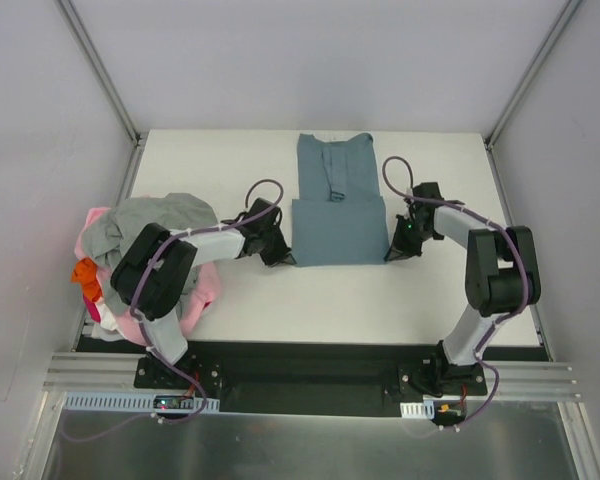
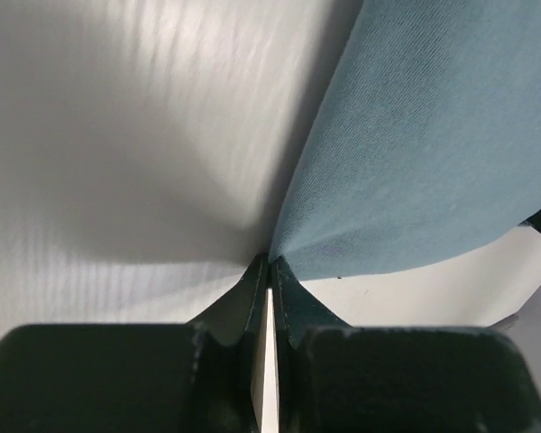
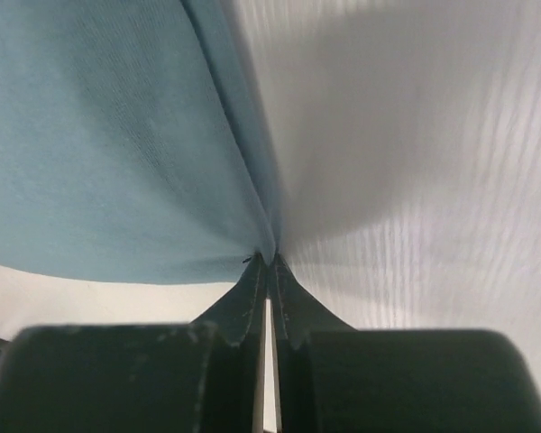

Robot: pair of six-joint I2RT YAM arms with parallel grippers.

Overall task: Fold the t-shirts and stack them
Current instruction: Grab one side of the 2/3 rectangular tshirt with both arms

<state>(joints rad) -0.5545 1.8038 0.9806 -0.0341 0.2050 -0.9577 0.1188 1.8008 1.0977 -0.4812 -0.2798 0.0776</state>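
Note:
A slate-blue t-shirt (image 1: 337, 205) lies on the white table, folded into a narrow strip with its collar toward the back and its near part doubled over. My left gripper (image 1: 283, 258) is shut on the fold's near left corner; in the left wrist view the blue cloth (image 2: 433, 144) runs into the closed tips (image 2: 270, 263). My right gripper (image 1: 393, 255) is shut on the near right corner, where the blue cloth (image 3: 99, 144) meets its tips (image 3: 269, 262). A heap of t-shirts sits at the left: light grey (image 1: 150, 220), pink (image 1: 202, 290), orange (image 1: 85, 272).
The white table (image 1: 340, 300) is framed by grey walls and two slanted metal posts (image 1: 100, 70). A black base rail (image 1: 310, 375) runs along the near edge under both arm bases. The left arm's elbow (image 1: 150, 270) hangs over the clothes heap.

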